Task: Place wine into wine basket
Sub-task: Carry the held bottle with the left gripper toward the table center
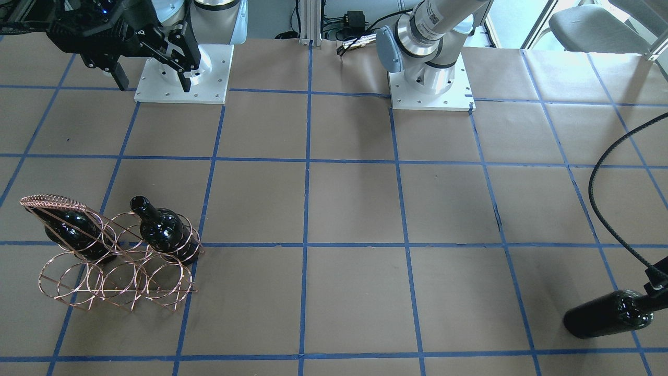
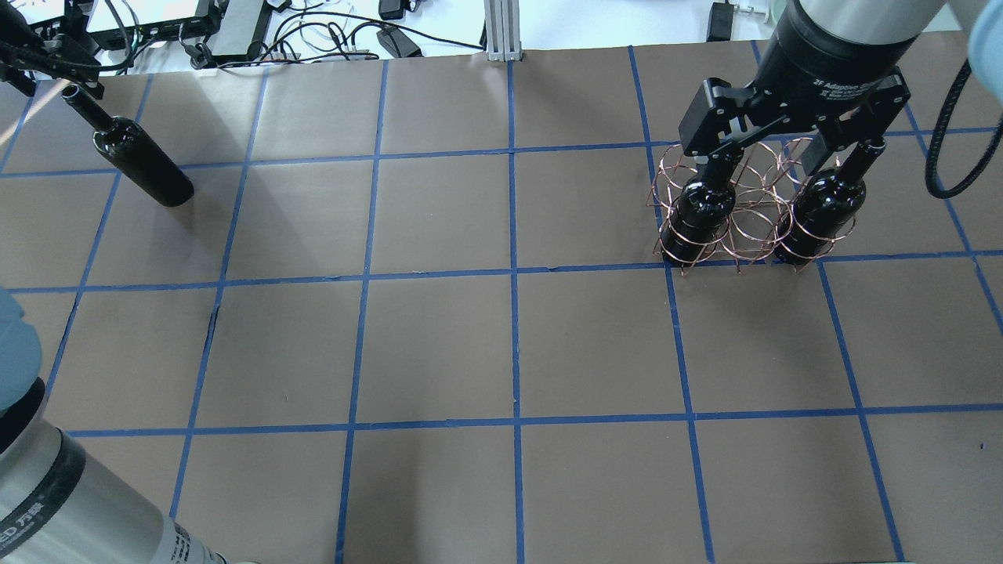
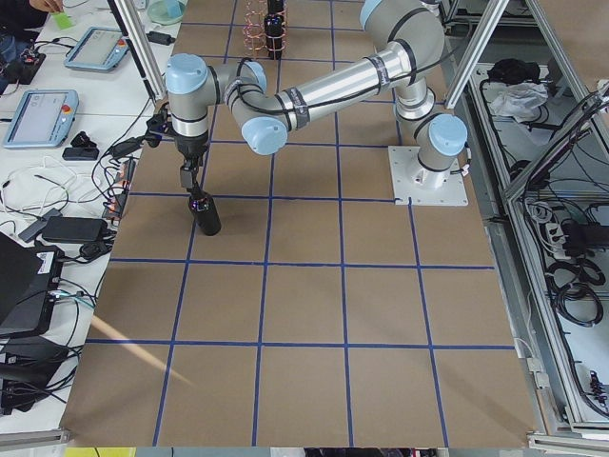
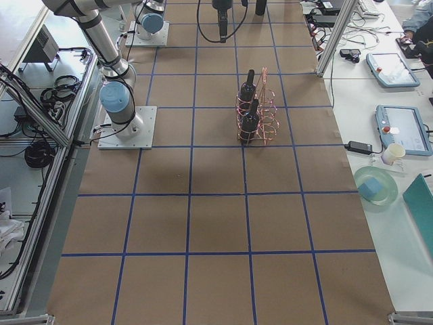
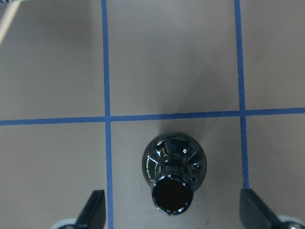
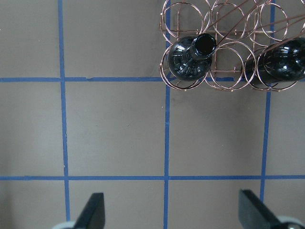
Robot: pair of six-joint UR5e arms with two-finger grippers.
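Observation:
A dark glass wine bottle (image 5: 174, 167) stands upright on the table at my left end; it also shows in the overhead view (image 2: 143, 163) and the front view (image 1: 608, 315). My left gripper (image 5: 171, 192) is open, with its fingers wide on either side of the bottle's open neck and not touching it. The copper wire wine basket (image 2: 751, 229) stands at my right end (image 1: 119, 269) and holds two look-alike bottles (image 6: 189, 61) (image 6: 285, 64) in its outer rings. My right gripper (image 2: 782, 164) is open and empty, raised above the bare table beside the basket (image 6: 224, 47).
The two white arm bases (image 1: 182, 78) (image 1: 430, 83) stand at the robot's side of the table. A black cable (image 1: 600, 209) hangs over the table near the left bottle. Tablets and a plate (image 4: 375, 186) lie on a side bench.

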